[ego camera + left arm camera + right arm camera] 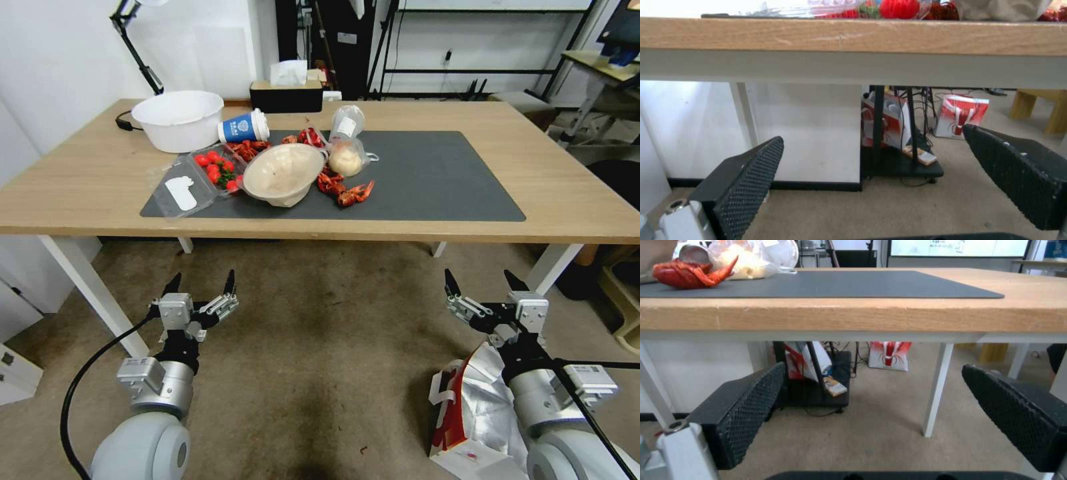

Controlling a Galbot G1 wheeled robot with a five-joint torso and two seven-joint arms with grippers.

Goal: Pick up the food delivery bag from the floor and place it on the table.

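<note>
The food delivery bag (pixel 470 407), white with a red side and silver foil showing, sits on the floor (pixel 333 347) at the lower right, partly hidden under my right arm. My right gripper (pixel 480 275) hangs open above and beyond the bag, pointing at the table (pixel 80 180), with nothing between its fingers (pixel 751 406). My left gripper (pixel 203 277) is open too, held over bare carpet on the left. Both wrist views look at the table's front edge (pixel 853 35) (pixel 862 318). The dark grey mat (pixel 433 173) has free room on its right half.
On the table's left and middle stand a white basin (pixel 179 119), a blue cup (pixel 243 126), a tomato box (pixel 213 168), a bowl (pixel 283 173), crayfish (pixel 347 190) and a bagged bun (pixel 347 159). White table legs (pixel 93 293) stand near the left gripper. Red-and-white bags (pixel 961 115) lie beyond the table.
</note>
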